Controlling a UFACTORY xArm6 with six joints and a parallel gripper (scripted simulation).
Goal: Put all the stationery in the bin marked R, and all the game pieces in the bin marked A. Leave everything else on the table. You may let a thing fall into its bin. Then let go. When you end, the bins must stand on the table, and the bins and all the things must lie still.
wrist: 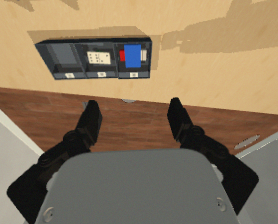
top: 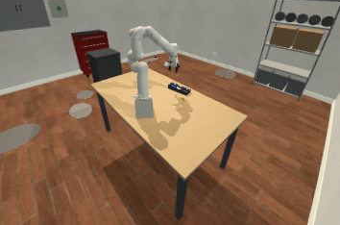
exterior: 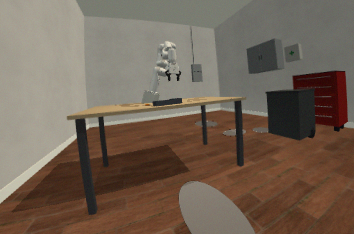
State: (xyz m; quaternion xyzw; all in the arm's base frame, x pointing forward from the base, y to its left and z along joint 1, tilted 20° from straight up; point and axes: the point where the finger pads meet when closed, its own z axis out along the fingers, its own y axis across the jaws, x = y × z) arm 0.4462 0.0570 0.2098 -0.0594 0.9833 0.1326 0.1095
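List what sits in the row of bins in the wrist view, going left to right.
Left bin, nothing visible in it → middle bin holding a cream tile with dots → right bin holding a blue block with a red piece at its left side.

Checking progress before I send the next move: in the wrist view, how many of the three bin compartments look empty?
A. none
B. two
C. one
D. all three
C: only the left compartment looks empty; the middle one holds a pale dotted tile and the right one a blue and red thing. The gripper is open, holding nothing.
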